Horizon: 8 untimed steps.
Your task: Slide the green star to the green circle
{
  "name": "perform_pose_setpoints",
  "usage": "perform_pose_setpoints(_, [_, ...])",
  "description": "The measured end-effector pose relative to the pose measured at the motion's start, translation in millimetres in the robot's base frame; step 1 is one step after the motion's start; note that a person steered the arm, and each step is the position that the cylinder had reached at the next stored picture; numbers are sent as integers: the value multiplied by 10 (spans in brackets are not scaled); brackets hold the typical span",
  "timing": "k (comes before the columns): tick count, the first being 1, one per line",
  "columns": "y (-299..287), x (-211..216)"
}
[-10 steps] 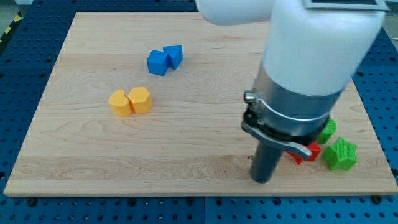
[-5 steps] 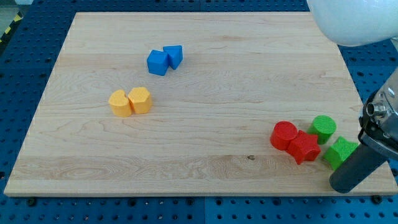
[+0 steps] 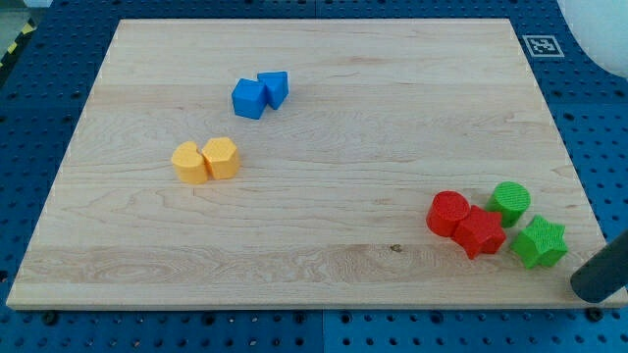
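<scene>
The green star [image 3: 539, 242] lies near the board's bottom right corner. The green circle [image 3: 510, 201] sits just above and left of it, a small gap apart. My tip [image 3: 592, 289] is at the view's bottom right, right of and below the green star, at the board's right edge and not touching it. A red circle [image 3: 448, 213] and a red star [image 3: 480, 232] sit together just left of the green blocks.
Two blue blocks [image 3: 259, 93] touch each other at the upper middle left. Two orange blocks [image 3: 205, 160] touch each other at the left. The wooden board [image 3: 324, 137] rests on a blue perforated table. A fiducial tag [image 3: 539, 45] marks the top right corner.
The arm has swung from over the board's lower middle to the right, uncovering the red and green blocks. My tip now sits right of and below the green star.
</scene>
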<state>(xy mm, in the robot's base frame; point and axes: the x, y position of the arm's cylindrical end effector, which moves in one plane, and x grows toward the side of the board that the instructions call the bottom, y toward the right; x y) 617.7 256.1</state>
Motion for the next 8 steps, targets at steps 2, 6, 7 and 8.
perform_pose_setpoints(2, [-96, -5])
perform_pose_setpoints(6, [-375, -109])
perform_pose_setpoints(7, [-375, -109])
perform_pose_setpoints(8, [-375, -166])
